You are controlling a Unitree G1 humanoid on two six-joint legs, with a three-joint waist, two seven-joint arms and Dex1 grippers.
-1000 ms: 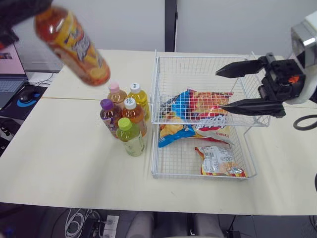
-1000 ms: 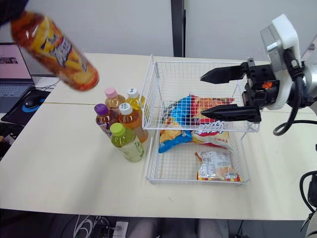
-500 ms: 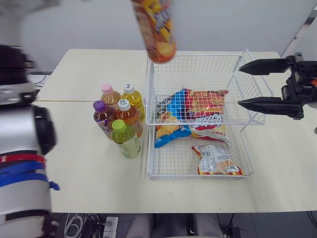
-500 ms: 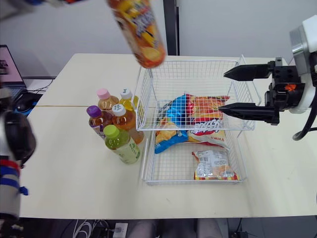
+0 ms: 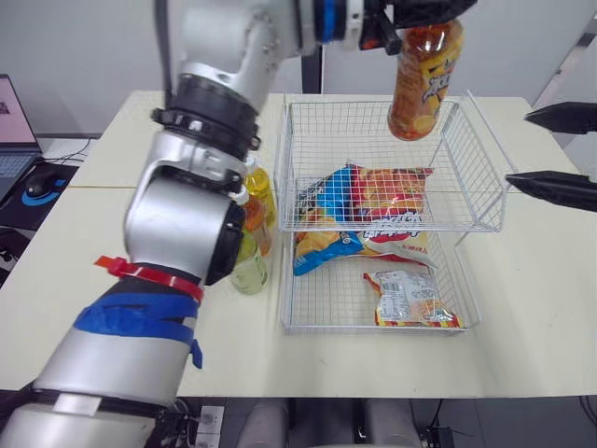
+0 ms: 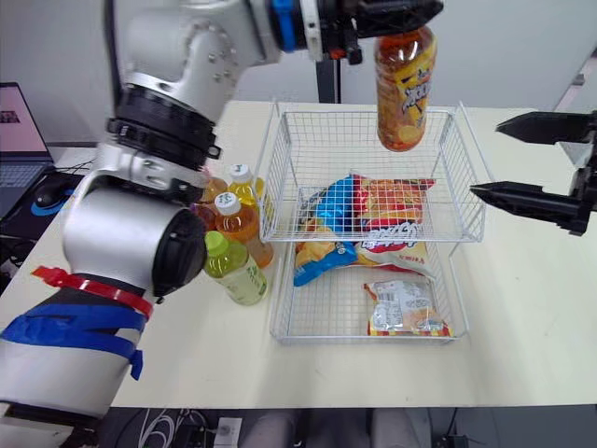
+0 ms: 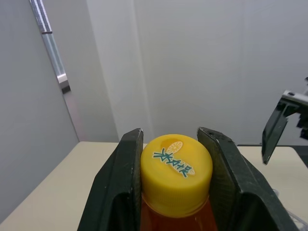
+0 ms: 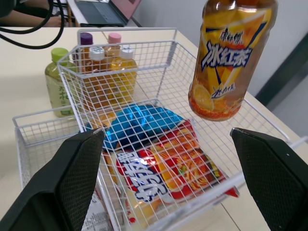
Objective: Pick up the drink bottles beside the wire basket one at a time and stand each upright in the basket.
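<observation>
My left gripper [image 7: 171, 135] pinches the bottle [image 5: 424, 79] by its cap; full and smooth, I judge it slip-prone.

Left arm [image 5: 187, 215] stretched far forward and high, its jaws clamped on the bottle [image 5: 422, 79]; right jaws spread wide.

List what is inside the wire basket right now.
Inside the wire basket lie snack bags: overlapping blue and red chip bags and a smaller packet nearer the front. The orange bottle hangs above it in the left gripper. Whatever lies beneath the bags is covered.
</observation>
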